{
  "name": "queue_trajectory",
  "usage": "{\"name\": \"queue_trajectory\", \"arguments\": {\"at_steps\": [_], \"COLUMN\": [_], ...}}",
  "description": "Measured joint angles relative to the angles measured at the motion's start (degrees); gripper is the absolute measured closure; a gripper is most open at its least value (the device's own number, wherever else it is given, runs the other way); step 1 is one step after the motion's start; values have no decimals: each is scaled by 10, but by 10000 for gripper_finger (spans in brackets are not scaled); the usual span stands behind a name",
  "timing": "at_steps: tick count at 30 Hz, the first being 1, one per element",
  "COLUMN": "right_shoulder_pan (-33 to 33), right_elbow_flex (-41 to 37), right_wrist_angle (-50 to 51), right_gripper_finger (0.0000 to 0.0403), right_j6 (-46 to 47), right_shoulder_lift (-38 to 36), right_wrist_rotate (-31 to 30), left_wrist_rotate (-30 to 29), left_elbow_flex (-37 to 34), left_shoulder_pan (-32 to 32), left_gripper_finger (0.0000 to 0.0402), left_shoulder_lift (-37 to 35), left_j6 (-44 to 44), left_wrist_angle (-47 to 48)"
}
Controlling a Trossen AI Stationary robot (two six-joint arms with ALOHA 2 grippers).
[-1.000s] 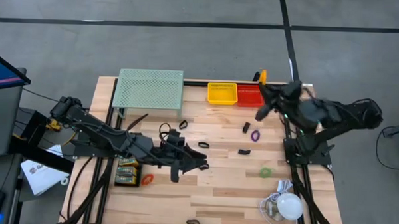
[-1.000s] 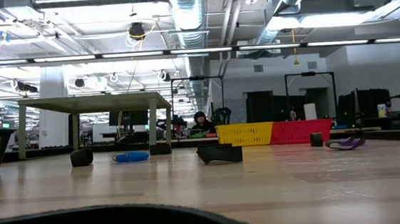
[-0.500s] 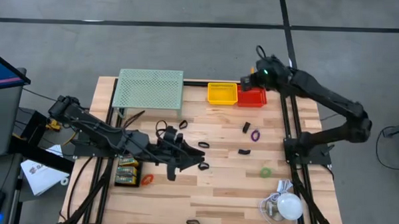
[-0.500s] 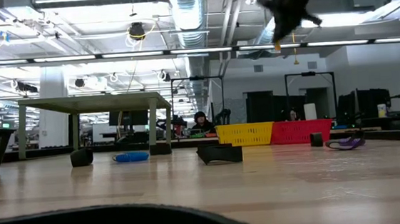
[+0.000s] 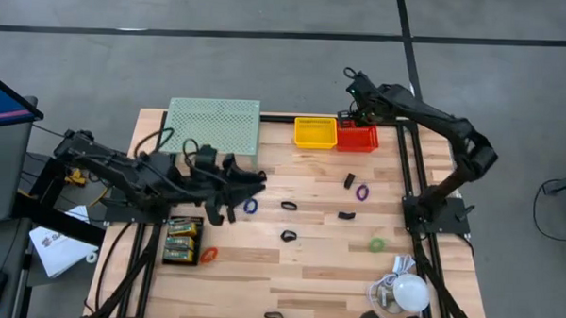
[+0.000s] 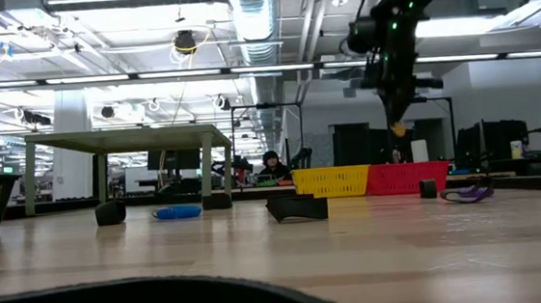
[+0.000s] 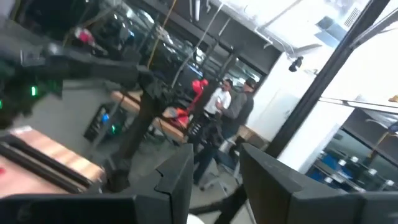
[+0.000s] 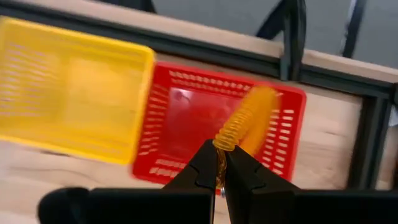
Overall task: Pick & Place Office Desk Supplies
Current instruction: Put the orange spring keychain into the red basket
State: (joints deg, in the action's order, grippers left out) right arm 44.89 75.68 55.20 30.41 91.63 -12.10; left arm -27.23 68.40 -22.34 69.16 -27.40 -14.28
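Note:
My right gripper [image 8: 222,163] is shut on an orange ribbed piece [image 8: 250,115] above the red basket [image 5: 361,139] at the far right; the low view shows the piece [image 6: 398,128] well above the basket [image 6: 408,177]. My left gripper [image 5: 256,179] is raised near the mesh stand [image 5: 211,126]. Its fingers [image 7: 179,180] stand apart, with the room showing between them. Black clips [image 5: 287,237] [image 5: 288,205], a blue ring [image 5: 250,206], a purple ring [image 5: 362,192] and a green ring [image 5: 377,244] lie flat on the table. My right gripper pinches one end of the orange ribbed piece [image 8: 221,144] between its two fingertips. The fingers slant steeply down from above. The rest of the piece sticks out beyond the tips, hanging clear over the red basket.
A yellow basket [image 5: 315,132] stands left of the red one. Green card-backed packs [image 5: 181,240] and an orange ring [image 5: 209,255] lie near the left edge. More black clips [image 5: 348,180] [image 5: 345,216] lie at the right. A white dome with a cord [image 5: 412,294] sits at the near right corner.
My right gripper has come down above the red basket and tipped its fingers downward, still shut on the orange piece. My left gripper has risen and drawn back toward the mesh stand, uncovering a black clip and the blue ring.

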Motion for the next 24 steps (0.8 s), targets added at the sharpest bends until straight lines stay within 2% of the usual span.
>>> {"name": "queue_trajectory", "arguments": {"at_steps": [10,19,24], "right_shoulder_pan": [18,18,21], "right_elbow_flex": [0,0,0], "right_wrist_angle": [11,12,25], "right_gripper_finger": [398,396,362], "right_j6": [5,-2,-18], "right_shoulder_lift": [65,81,81], "right_wrist_rotate": [6,18,28], "left_wrist_rotate": [-2,-2,-2], "left_elbow_flex": [0,0,0], "left_shoulder_pan": [7,6,6], "left_gripper_finger": [275,275,275], "left_shoulder_lift": [-14,-8,-8], "left_j6": [19,19,19], "left_wrist_angle": [2,1,2]}}
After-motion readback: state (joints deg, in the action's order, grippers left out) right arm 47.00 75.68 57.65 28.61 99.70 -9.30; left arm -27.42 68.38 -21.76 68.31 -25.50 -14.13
